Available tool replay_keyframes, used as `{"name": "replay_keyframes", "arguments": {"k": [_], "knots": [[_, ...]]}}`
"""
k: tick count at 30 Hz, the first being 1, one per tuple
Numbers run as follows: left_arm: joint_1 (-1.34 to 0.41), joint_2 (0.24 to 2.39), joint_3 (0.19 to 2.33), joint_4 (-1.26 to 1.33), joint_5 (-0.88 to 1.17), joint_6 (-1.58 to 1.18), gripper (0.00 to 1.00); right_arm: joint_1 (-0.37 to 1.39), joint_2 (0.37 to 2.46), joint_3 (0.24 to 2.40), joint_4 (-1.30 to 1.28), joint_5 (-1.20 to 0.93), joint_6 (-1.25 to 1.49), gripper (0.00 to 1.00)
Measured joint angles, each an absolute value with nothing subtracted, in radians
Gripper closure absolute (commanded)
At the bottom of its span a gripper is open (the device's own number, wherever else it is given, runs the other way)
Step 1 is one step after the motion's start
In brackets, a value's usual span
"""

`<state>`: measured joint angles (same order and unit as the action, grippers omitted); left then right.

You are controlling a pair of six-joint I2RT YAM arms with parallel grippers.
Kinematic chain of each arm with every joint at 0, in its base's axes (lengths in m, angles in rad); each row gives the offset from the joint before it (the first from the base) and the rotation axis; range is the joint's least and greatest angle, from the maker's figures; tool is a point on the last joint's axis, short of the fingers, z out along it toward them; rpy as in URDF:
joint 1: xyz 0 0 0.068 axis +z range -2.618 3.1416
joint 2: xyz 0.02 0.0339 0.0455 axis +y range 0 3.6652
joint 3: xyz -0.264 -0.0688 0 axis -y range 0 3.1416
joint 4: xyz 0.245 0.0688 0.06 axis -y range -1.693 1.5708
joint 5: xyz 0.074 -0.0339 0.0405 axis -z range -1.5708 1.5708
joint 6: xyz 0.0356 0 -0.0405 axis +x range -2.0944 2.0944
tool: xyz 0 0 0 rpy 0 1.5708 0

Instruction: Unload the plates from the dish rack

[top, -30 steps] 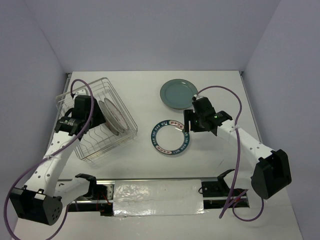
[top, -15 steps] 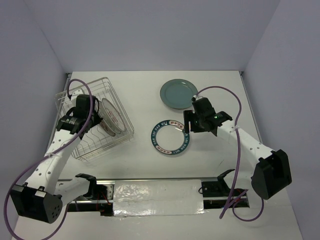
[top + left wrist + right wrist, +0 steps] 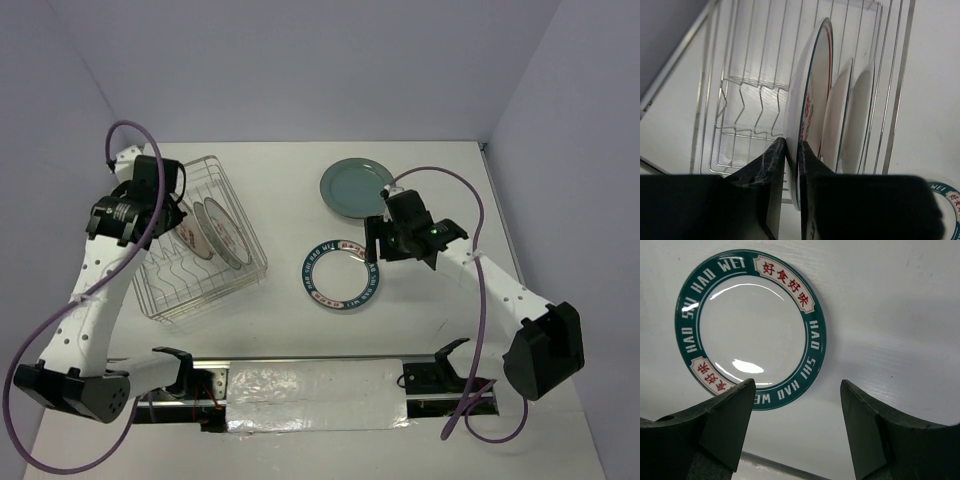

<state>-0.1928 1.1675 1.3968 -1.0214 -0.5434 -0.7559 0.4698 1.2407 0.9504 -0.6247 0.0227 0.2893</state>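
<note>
The silver wire dish rack [image 3: 165, 290] stands at the left of the table with three plates upright in it. My left gripper [image 3: 178, 222] is shut on the rim of the nearest plate [image 3: 812, 95], white with a teal edge and red marks; it shows between the fingers [image 3: 771, 170] in the left wrist view. Two more plates [image 3: 860, 115] stand behind it. A white plate with a dark teal lettered rim [image 3: 340, 274] lies flat mid-table. My right gripper [image 3: 372, 242] hovers open over its right edge [image 3: 750, 330], holding nothing. A grey-teal plate [image 3: 355, 187] lies behind.
The rack's right rim wires [image 3: 900, 85] run close beside the standing plates. Grey walls close in the table at the back and both sides. A metal rail [image 3: 300, 360] with the arm bases runs along the near edge.
My left arm has risen and swung back-left while gripping the plate. The rack has slid a little to the left. The right arm has barely moved.
</note>
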Motion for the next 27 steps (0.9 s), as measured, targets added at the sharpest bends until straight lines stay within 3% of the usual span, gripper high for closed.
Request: {"name": "replay_keyframes", "arguments": {"k": [10,13,18,22,27], "knots": [[-0.193,1.129,1.637,-1.165,-0.620,-0.713,1.00,0.473,1.243,1.133,-0.637,-0.102,0.270,0.22],[-0.193,1.108,1.744,-1.177,-0.619,-0.665,1.00,0.473,1.242,1.166,-0.594,-0.228,0.279,0.12],[-0.193,1.051,1.872,-1.126,-0.532,-0.558,1.00,0.474,1.240,1.163,-0.452,-0.465,0.363,0.06],[-0.193,0.926,1.720,-0.934,-0.288,-0.506,1.00,0.487,1.229,1.105,-0.117,-0.656,0.546,0.03],[-0.196,0.836,1.439,-0.667,0.060,-0.570,1.00,0.517,1.216,1.052,0.216,-0.735,0.740,0.03]]}}
